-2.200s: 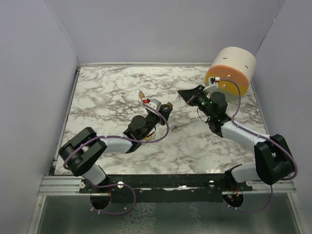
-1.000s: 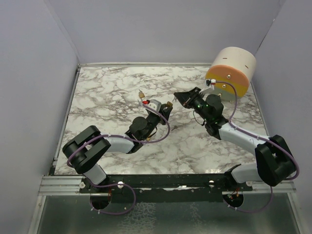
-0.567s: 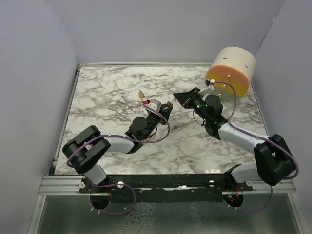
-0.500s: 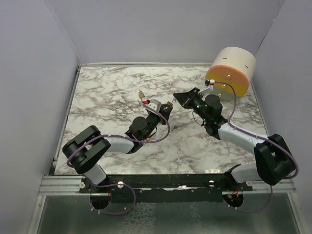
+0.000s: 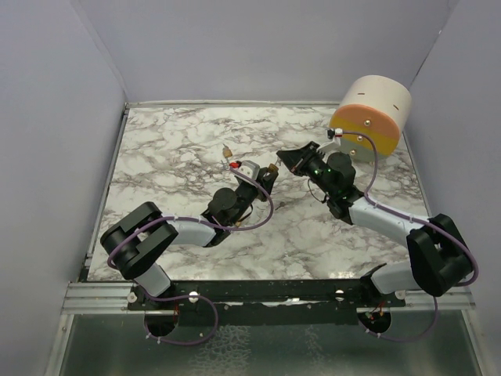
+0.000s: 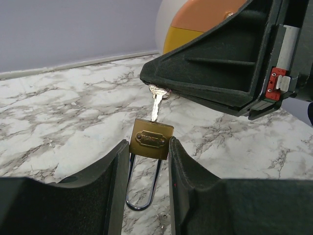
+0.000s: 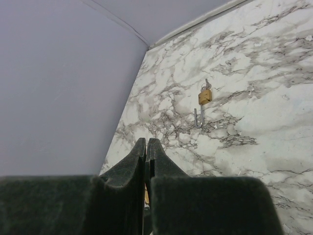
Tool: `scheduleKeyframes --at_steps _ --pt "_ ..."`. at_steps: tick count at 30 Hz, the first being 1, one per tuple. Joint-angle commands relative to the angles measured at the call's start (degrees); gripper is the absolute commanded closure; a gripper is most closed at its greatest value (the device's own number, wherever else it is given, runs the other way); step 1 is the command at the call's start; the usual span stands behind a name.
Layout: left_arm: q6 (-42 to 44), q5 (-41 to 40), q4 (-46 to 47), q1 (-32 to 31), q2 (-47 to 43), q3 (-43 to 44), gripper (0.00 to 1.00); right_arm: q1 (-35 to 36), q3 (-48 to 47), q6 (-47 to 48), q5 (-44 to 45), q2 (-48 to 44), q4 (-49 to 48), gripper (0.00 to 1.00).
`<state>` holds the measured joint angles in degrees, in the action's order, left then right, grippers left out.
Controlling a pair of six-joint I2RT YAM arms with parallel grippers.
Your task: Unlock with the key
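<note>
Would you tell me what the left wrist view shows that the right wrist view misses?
Left wrist only: a brass padlock gripped in the left tool, a silver key at its keyhole pinched by the right tool, an orange-and-yellow cylinder behind. Right wrist only: a second brass padlock lying on the white marble tabletop. Both: that tabletop, the lilac wall, the shut right tool.

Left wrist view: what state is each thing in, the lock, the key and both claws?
left claw, shut on the padlock.
right claw, shut on the key.
padlock, shackle seems closed, pointing down from the body.
key, tip at the padlock's keyhole, most of the blade showing.
</note>
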<state>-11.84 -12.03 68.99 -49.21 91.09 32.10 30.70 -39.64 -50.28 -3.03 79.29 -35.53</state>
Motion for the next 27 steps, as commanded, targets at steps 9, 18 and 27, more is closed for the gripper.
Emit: scheduleKeyframes --at_steps 9,18,27 --pt "0.8 0.9 3.8 -0.4 0.1 1.5 1.00 0.8 -0.5 0.5 1.2 0.9 -0.5 0.99" --pt "0.7 0.8 2.4 -0.4 0.0 2.4 1.00 1.0 -0.1 0.9 1.2 0.8 -0.4 0.99" --pt "0.2 0.6 -0.1 -0.4 0.0 3.7 1.00 1.1 0.2 1.4 1.2 0.3 -0.8 0.99"
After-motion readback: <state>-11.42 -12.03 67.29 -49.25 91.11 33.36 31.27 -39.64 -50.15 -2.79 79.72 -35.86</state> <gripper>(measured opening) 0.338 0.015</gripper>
